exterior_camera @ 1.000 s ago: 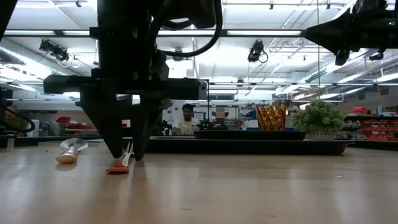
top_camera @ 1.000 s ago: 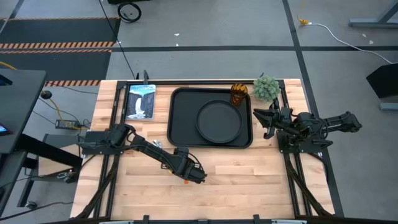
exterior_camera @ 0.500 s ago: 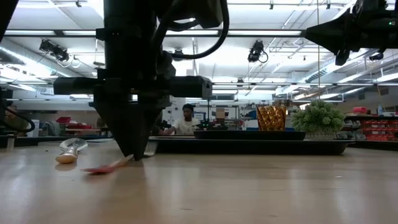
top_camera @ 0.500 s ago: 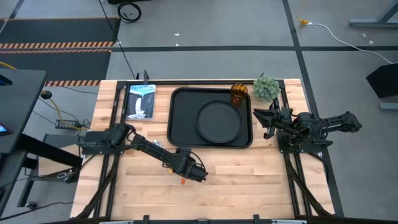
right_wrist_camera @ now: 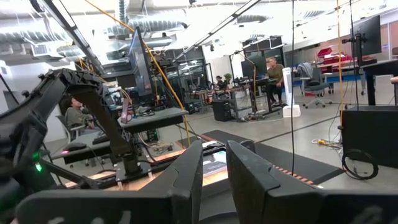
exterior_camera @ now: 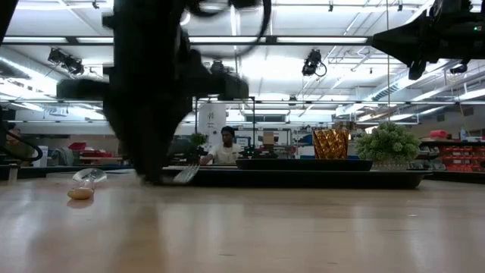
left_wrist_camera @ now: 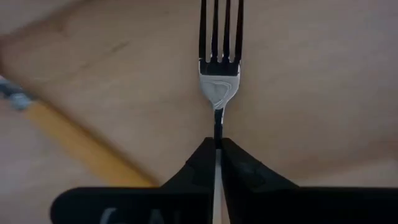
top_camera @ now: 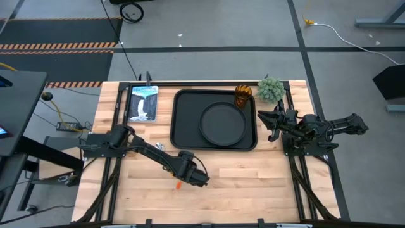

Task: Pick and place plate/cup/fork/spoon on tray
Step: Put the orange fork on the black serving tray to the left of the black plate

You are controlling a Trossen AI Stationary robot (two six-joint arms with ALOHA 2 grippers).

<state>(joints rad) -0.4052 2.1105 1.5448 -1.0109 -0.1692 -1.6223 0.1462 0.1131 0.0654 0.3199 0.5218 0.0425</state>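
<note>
My left gripper (top_camera: 197, 178) is near the table's front middle, shut on the fork (left_wrist_camera: 219, 74). The fork's silver tines (exterior_camera: 186, 174) stick out past the fingers, and its orange-red handle end (top_camera: 179, 185) shows to the gripper's left. The spoon (top_camera: 158, 146) lies flat on the wood, its yellow-orange handle (left_wrist_camera: 68, 140) beside the gripper. On the black tray (top_camera: 183, 107) the round plate (top_camera: 221, 123) lies flat and the amber cup (top_camera: 243, 96) stands upright in the far right corner. My right gripper (top_camera: 272, 123) waits raised at the tray's right, open. My left gripper pinches the fork's thin neck (left_wrist_camera: 217, 127), just behind the tines, between its two fingertips. The fingers come from above and lie across the fork. In the low view the tines are above the table top; the handle end is hidden there by the gripper.
A small green potted plant (top_camera: 271, 90) stands at the far right, just beyond the tray's corner. A picture book or tablet (top_camera: 143, 103) lies at the far left. Bare wood stretches along the near side of the table.
My left gripper has shut on the fork's neck and risen a little. The fork lay flat on the table before; its handle has swung toward the table's left and its tines have come up off the wood.
</note>
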